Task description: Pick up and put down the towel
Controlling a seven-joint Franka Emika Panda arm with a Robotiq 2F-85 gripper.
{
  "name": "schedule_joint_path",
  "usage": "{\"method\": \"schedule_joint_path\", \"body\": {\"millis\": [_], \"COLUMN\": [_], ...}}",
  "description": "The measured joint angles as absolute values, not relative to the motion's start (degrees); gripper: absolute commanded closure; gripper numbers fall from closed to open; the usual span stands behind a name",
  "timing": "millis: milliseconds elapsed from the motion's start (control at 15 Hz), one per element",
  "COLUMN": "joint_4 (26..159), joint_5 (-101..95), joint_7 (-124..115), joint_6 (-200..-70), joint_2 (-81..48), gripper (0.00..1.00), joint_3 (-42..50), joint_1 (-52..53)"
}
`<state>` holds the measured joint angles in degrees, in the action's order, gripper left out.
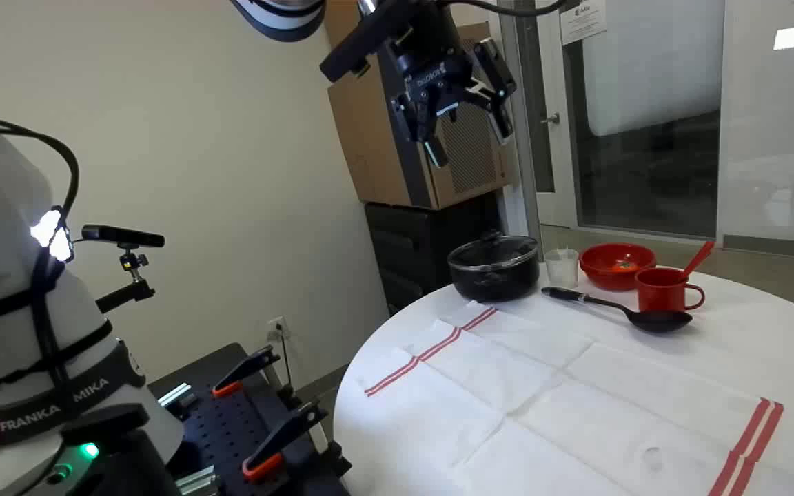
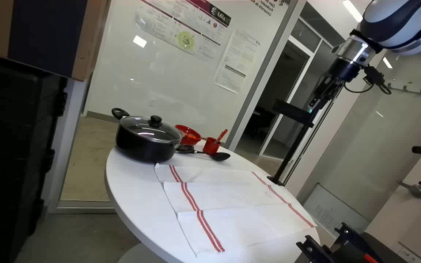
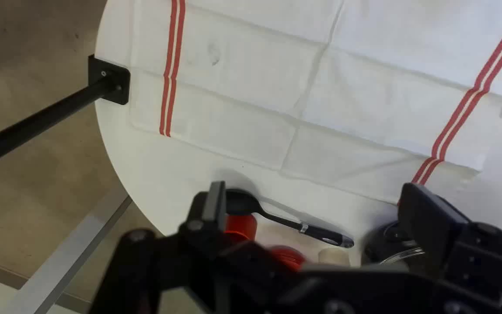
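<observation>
The fingers [image 3: 427, 216] are parted wide, as the wrist view shows; in both exterior views they stand well above the counter [image 2: 137, 193]. The towel [image 1: 562, 413] lies flat on the counter, marked by fold creases, with paired red stripes at two opposite ends. The spoon [image 1: 659, 322] lies just beside one edge of the towel. On the spoon's other side stand the mug [image 1: 659, 294], with a utensil [image 1: 698, 260] tilted in it, and the bowl [image 1: 611, 280]. The cup [image 1: 562, 269] is located between the bowl and the pot [image 1: 497, 281]. The pot, lid [image 2: 141, 128] seated, is near one towel corner.
</observation>
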<state>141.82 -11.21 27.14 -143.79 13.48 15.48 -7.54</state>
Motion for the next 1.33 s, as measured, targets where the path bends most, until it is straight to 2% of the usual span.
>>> {"method": "schedule_joint_path", "body": {"millis": [867, 1333], "joint_4": [141.8, 141.7], "joint_5": [-11.2, -24.5], "joint_7": [27.1, 19.8], "joint_6": [-143.8, -155.1], "joint_2": [13.5, 10.8], "gripper": [0.0, 0.0], "joint_3": [15.5, 15.4], "joint_1": [-7.5, -16.1]}}
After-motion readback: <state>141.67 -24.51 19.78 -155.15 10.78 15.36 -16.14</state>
